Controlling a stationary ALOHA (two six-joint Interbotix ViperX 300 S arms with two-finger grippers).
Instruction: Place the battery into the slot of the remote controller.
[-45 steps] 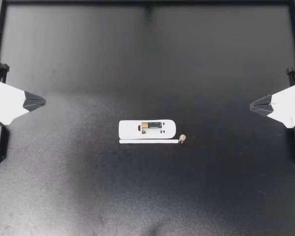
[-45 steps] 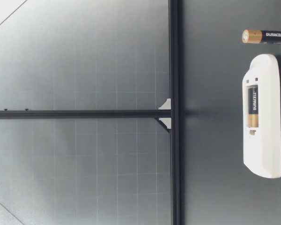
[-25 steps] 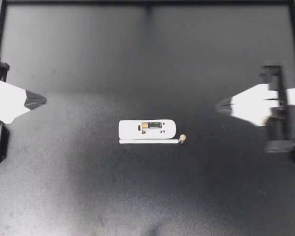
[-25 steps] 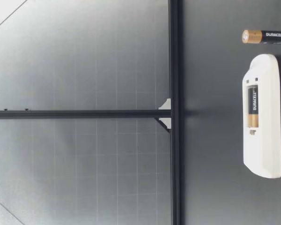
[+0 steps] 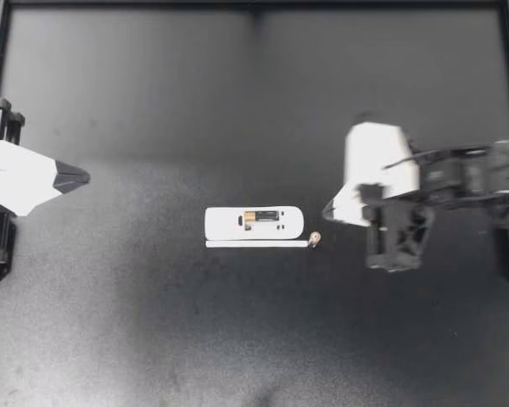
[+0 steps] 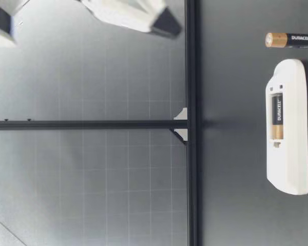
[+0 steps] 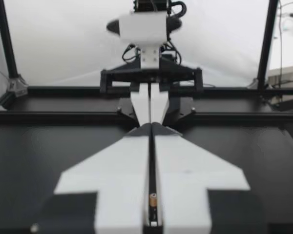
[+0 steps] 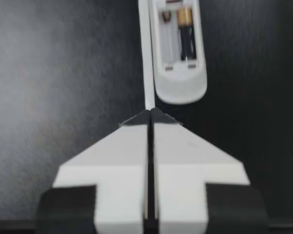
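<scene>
A white remote [image 5: 254,222] lies flat before us in the middle of the scene, back upward, its length running left to right and its rounded end to the right. Its open compartment [image 5: 261,218] holds one black-and-copper cell [image 8: 185,34]; the bay beside it [image 8: 167,39] sits empty. A loose battery [image 5: 315,239] stands on end, copper cap up, just beside the remote's right end, not touching it.

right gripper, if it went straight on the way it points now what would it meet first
Likely the near end of the white strip lying beside the remote. My right gripper aims right at it, though its height is unclear.
</scene>
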